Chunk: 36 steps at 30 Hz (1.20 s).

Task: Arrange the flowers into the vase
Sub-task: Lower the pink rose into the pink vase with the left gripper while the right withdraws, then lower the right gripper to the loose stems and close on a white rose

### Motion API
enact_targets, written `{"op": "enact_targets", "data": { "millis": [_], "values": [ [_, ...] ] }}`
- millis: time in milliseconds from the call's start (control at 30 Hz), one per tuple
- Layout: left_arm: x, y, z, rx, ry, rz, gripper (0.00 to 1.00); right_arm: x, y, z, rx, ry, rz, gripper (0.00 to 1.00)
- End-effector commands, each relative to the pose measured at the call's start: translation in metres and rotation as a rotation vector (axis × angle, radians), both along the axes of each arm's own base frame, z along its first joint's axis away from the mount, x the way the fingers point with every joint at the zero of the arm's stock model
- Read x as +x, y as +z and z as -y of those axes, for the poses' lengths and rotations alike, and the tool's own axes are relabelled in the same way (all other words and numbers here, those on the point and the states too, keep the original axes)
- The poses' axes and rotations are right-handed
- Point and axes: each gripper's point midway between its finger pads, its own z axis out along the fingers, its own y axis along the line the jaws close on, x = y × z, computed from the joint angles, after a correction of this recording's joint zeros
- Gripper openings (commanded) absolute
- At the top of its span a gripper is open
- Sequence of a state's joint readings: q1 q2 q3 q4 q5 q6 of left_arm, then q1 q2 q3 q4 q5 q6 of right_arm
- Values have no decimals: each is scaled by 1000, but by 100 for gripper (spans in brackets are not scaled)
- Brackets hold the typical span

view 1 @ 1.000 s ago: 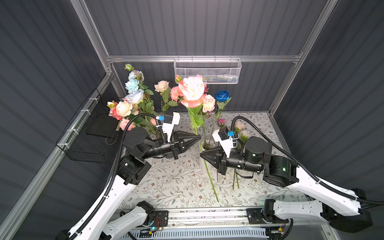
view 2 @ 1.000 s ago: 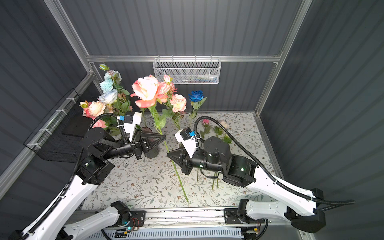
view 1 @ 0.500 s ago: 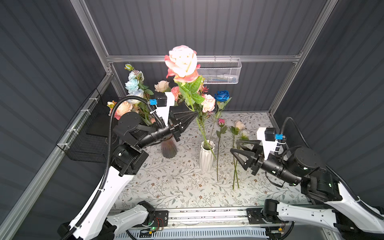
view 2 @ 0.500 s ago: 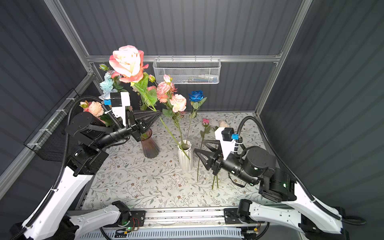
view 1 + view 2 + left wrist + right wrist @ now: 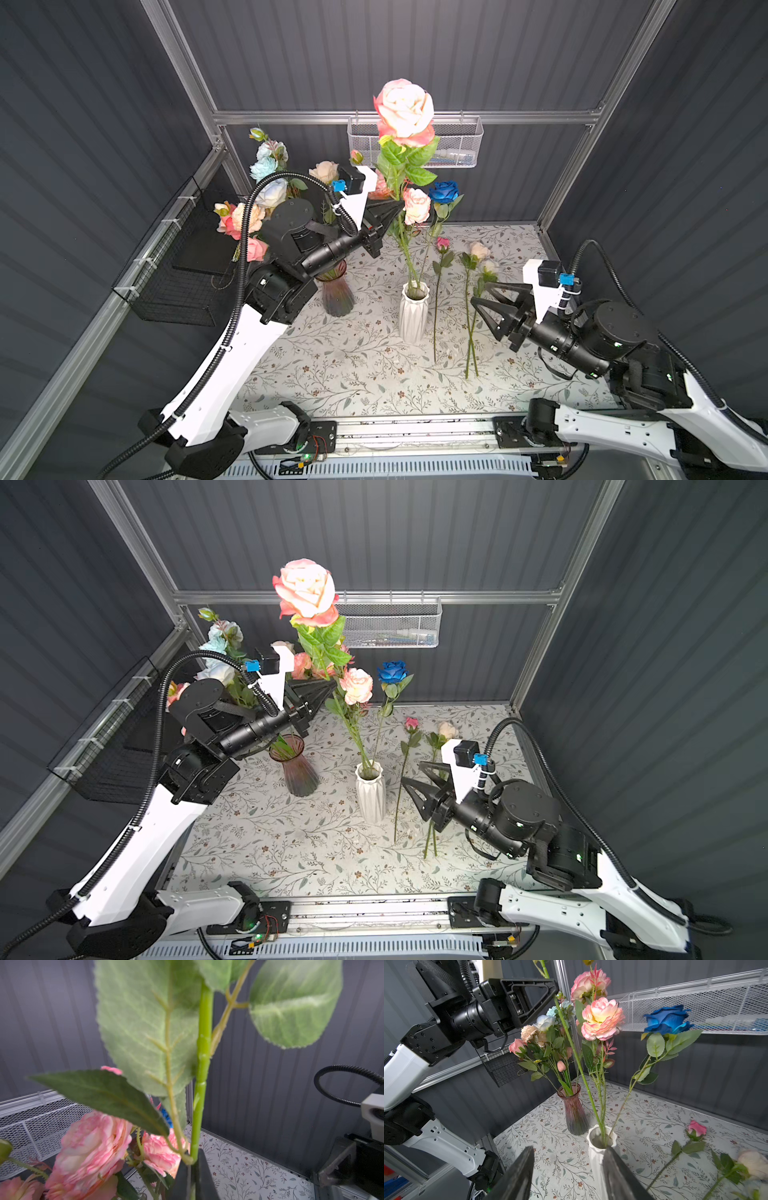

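Right gripper (image 5: 480, 293) has backed away from the white vase (image 5: 413, 316), jaws apart; left gripper (image 5: 398, 206) stays clamped on the pink rose (image 5: 405, 110), its stem seemingly reaching the vase below it.

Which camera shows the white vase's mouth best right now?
The right wrist view: the white vase sits close, its open mouth plainly visible, stems entering it. Both top views show the vase whole but small, stems partly screening the mouth. The left wrist view misses it; leaves and a rose stem fill that frame.
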State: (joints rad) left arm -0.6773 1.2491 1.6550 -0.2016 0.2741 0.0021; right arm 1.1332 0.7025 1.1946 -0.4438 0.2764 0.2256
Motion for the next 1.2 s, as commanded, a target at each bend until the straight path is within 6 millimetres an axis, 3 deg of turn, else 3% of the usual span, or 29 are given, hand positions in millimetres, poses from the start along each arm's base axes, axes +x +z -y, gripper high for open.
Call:
{"op": "enact_targets", "data": {
  "millis": [0,167,200,300,400,700,800,933,1067,1167],
  "values": [
    [6,-21,10,66,38,-6,0,3,-6,6,-21,-30,6,56],
    [16,-60,23,122,66,-85,0,5,-11,6,-27,-42,-2,57],
    [18,-66,23,125,72,-108,9,6,-12,5,-31,-44,-5,58],
    [19,-76,23,115,80,-143,52,6,-16,5,-37,-48,-12,61],
    [16,-72,18,81,85,-152,71,8,-20,3,-44,-53,-21,66],
    [-19,-17,-6,-136,23,-117,99,14,-43,5,-88,-94,-72,70],
    [-34,-6,-15,-194,-10,-110,100,16,-58,7,-110,-114,-104,73],
    [-43,-23,-23,-220,-25,-164,100,20,-83,7,-149,-141,-158,75],
    [-52,-52,-34,-249,-20,-234,100,26,-125,6,-198,-186,-233,76],
    [-53,-86,-41,-266,3,-309,100,36,-169,6,-234,-232,-324,75]
  ]
}}
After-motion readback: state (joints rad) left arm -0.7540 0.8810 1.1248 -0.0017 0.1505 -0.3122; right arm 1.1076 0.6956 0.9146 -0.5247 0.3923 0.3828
